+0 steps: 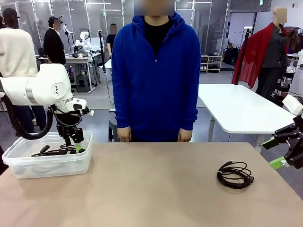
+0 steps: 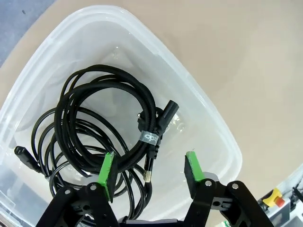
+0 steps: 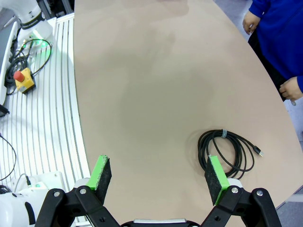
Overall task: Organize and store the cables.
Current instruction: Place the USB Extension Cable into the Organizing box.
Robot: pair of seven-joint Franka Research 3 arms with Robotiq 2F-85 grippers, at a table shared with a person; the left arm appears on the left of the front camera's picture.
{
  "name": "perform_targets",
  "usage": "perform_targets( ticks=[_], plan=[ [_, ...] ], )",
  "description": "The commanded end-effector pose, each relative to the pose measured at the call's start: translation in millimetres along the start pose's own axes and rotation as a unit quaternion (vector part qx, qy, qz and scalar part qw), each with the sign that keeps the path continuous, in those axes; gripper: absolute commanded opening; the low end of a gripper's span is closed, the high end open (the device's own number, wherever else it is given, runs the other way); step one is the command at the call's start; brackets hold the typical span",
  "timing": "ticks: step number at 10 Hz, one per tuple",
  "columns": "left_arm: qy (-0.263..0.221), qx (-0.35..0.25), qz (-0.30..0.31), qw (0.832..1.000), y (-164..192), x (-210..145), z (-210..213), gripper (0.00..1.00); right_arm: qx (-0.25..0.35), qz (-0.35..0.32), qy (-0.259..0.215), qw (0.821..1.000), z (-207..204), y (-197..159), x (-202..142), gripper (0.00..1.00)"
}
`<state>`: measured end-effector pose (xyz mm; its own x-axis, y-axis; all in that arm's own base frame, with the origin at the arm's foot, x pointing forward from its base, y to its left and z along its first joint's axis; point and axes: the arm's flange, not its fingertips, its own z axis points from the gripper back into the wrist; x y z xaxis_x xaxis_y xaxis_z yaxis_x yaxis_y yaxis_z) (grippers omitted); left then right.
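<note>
Right wrist view: my right gripper spread, empty. Cable coil at two o'clock: likely light, floppy; pinch bunched strands at band. My left gripper gaping over bin.

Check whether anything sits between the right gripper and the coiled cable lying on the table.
Nothing visible does. The right gripper, jaws open, hangs near the cable, and just bare table lies between them.
</note>
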<state>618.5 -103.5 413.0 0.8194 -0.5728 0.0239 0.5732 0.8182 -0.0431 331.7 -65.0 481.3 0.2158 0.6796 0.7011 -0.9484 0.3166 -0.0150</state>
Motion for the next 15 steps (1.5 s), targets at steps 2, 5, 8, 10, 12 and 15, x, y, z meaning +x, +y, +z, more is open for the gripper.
perform_targets(
  ticks=[2, 5, 8, 10, 12, 15],
  plan=[
    [-0.005, 0.012, 0.007, 1.000, -10.9, -11.2, 1.6, 0.86, 0.002, -0.002, -0.006, 1.000, -0.7, 0.8, -0.1, 1.00],
    [-0.006, -0.004, 0.000, 1.000, -18.6, -12.1, -4.3, 0.98, 0.002, -0.002, -0.006, 1.000, -0.7, 0.8, -0.1, 1.00],
    [0.002, -0.002, -0.005, 1.000, -12.0, -5.0, 0.5, 0.98, 0.002, -0.002, -0.006, 1.000, -0.7, 0.8, -0.1, 1.00],
    [0.002, -0.002, -0.005, 1.000, -12.0, -5.0, 0.5, 0.98, 0.002, -0.002, -0.006, 1.000, -0.7, 0.8, -0.1, 1.00],
    [0.002, -0.002, -0.005, 1.000, -12.0, -5.0, 0.5, 0.98, 0.002, -0.002, -0.006, 1.000, -0.7, 0.8, -0.1, 1.00],
    [0.002, -0.002, -0.005, 1.000, -12.0, -5.0, 0.5, 0.98, 0.002, -0.002, -0.006, 1.000, -0.7, 0.8, -0.1, 1.00]
  ],
)
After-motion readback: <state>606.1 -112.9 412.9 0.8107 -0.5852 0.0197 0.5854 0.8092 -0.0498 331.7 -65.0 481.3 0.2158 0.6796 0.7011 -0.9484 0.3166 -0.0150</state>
